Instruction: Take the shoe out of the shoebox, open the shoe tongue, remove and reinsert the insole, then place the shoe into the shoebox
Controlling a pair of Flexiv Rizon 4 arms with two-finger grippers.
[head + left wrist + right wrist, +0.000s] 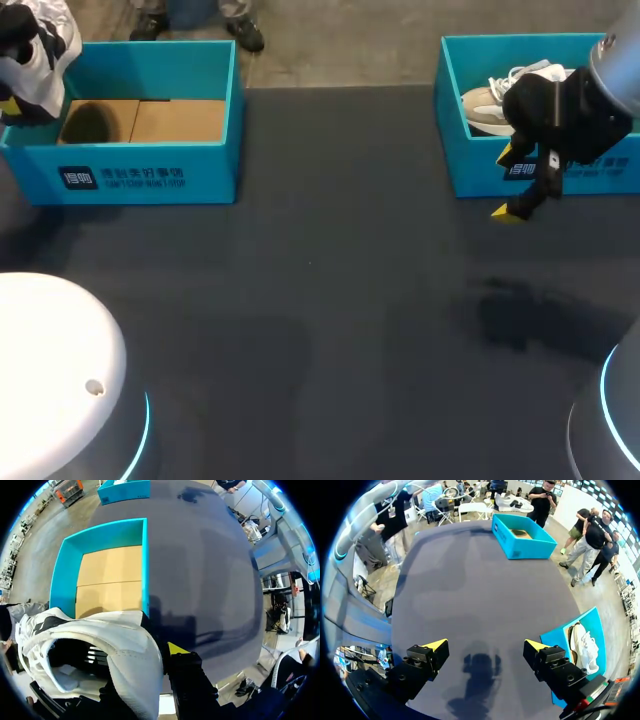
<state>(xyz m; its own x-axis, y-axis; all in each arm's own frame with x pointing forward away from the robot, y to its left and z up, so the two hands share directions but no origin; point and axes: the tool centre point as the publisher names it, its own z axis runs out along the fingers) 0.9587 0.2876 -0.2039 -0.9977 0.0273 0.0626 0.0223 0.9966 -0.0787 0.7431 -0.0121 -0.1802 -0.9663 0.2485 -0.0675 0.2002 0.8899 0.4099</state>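
Note:
My left gripper is shut on a white shoe with black trim, held above the far left corner of the empty left shoebox. In the left wrist view the white shoe covers one finger; the other yellow fingertip shows beside it, with the left shoebox below. My right gripper stands open above the table, just in front of the right shoebox, which holds a beige and white shoe. The right gripper has nothing between its fingers; the right shoebox lies beside it.
The dark table stretches between the two boxes. The left shoebox shows a bare cardboard floor. My arms' rounded joints show at the near corners. The far left shoebox is across the table from the right gripper.

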